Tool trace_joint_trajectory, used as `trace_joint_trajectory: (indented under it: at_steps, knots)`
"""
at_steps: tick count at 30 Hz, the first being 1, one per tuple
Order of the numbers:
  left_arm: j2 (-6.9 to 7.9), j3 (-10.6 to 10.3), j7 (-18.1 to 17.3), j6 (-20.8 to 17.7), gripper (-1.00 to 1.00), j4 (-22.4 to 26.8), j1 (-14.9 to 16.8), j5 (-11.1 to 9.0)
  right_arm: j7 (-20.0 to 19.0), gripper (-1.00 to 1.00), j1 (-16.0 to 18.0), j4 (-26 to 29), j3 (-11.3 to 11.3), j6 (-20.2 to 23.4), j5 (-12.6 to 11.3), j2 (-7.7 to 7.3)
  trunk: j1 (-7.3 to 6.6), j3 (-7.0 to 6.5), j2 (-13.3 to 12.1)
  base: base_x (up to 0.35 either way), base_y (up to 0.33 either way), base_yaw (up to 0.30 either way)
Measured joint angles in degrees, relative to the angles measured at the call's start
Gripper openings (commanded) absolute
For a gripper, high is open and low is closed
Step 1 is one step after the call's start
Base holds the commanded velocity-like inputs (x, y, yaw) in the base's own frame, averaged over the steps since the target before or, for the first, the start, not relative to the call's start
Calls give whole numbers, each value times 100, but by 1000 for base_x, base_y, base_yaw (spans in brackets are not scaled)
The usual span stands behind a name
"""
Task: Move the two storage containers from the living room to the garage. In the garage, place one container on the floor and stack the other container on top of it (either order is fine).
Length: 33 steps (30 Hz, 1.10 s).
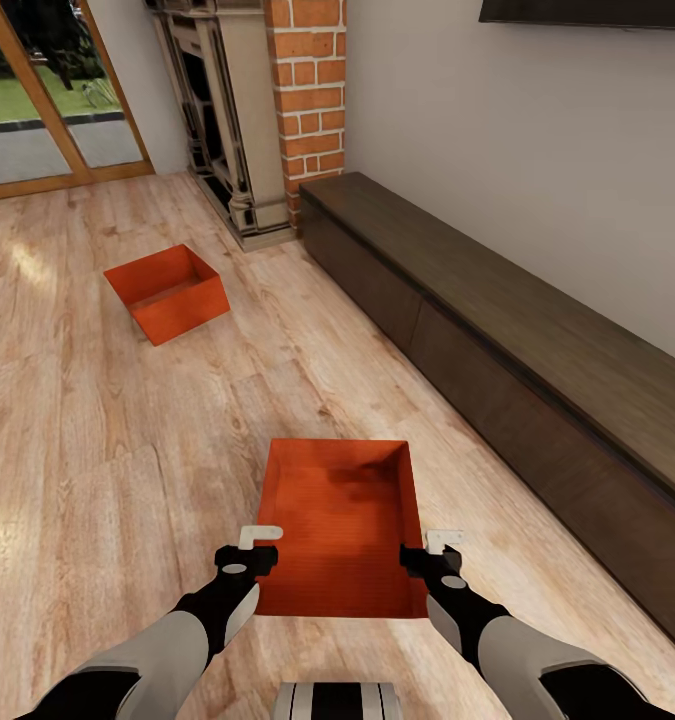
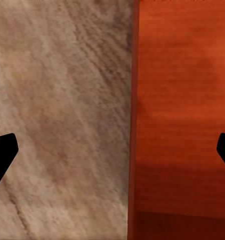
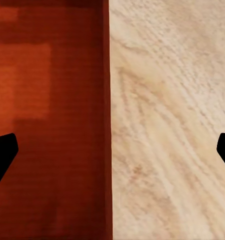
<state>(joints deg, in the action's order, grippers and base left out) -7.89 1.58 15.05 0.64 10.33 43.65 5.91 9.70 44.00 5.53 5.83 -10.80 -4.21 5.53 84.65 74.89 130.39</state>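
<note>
Living-room pickup step. Near storage container (image 1: 339, 525) sits on the wood floor (image 1: 97, 420) at 6 o'clock; the second container (image 1: 167, 292) lies at 10. Left gripper (image 1: 260, 541) and right gripper (image 1: 432, 545), fingers apart, straddle its side walls, seemingly not touching. Next: lower and clamp both rims evenly.

My nearer storage container (image 1: 337, 520) looks like matt orange-red plastic, finely ribbed inside. The floor (image 1: 97, 420) is light wood plank with visible grain and a soft sheen. The low bench (image 1: 537, 340) is dark matt wood; the chimney (image 1: 307, 90) rough red brick.
</note>
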Motion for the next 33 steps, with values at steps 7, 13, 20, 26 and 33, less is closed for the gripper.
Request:
trace_joint_trajectory:
  at_steps: [7, 13, 20, 26, 33]
  knots:
    - [0, 0, 1, 0, 100, 0, 0, 0, 0, 100, 0, -2, -2, -8, 0, -4, 87, 71, 159, 0, 0, 0]
    - [0, 7, 3, 0, 100, 8, 0, 0, 0, 100, 0, -2, -6, -9, 0, -8, 198, 162, 361, 0, 0, 0]
    - [0, 8, 3, 0, 100, 10, 0, -1, 0, 100, 0, 0, -7, -9, 0, -9, 198, 162, 361, 0, 0, 0]
    - [0, 8, 3, 0, 100, 9, 0, 0, 0, 100, 0, 0, -7, -9, 1, -9, 198, 162, 361, 0, 0, 0]
    - [0, 8, 3, 0, 100, 9, 0, 0, 0, 100, 0, 0, -7, -9, 0, -9, 198, 162, 361, 0, 0, 0]
